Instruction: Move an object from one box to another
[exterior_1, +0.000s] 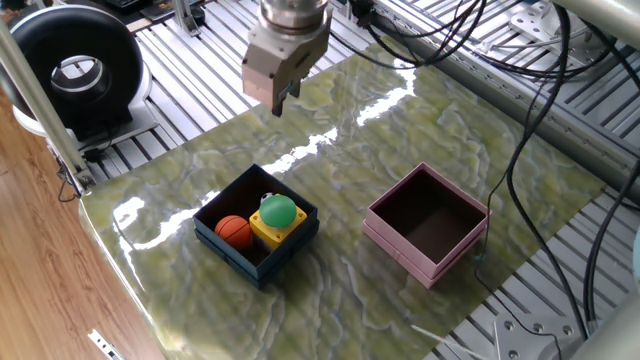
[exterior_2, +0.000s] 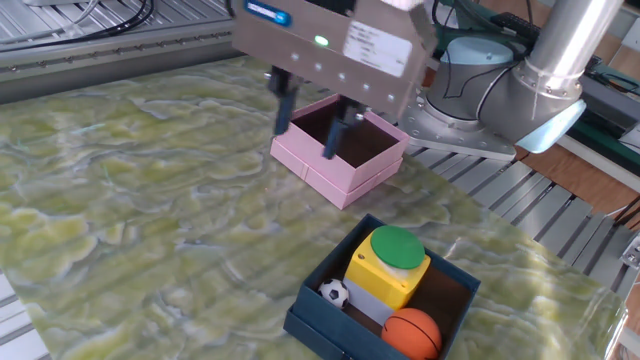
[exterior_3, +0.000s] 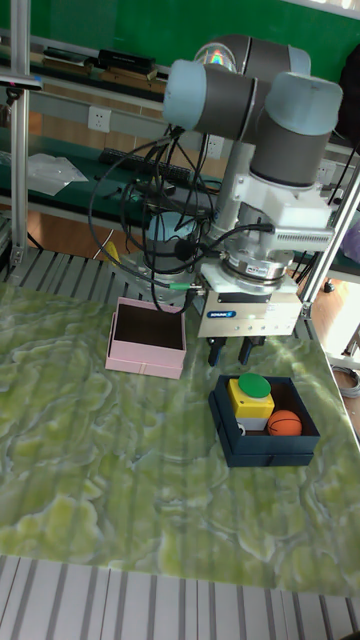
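A green marbled mat (exterior_1: 400, 130) covers the slatted metal table. Only the other fixed view shows a tiny soccer ball (exterior_2: 334, 293) in the navy-blue box (exterior_2: 330, 330), beside the yellow push-button with its green cap (exterior_2: 398, 248) and the orange basketball (exterior_2: 412, 332); in one fixed view the button block hides it. The tall fixed view alone shows the whole UR5 arm (exterior_3: 262, 110), bent over with its wrist pointing down. The gripper (exterior_2: 308, 126) hangs above the mat, fingers apart and empty, left of centre in the other fixed view. The pink box (exterior_1: 428, 225) is empty.
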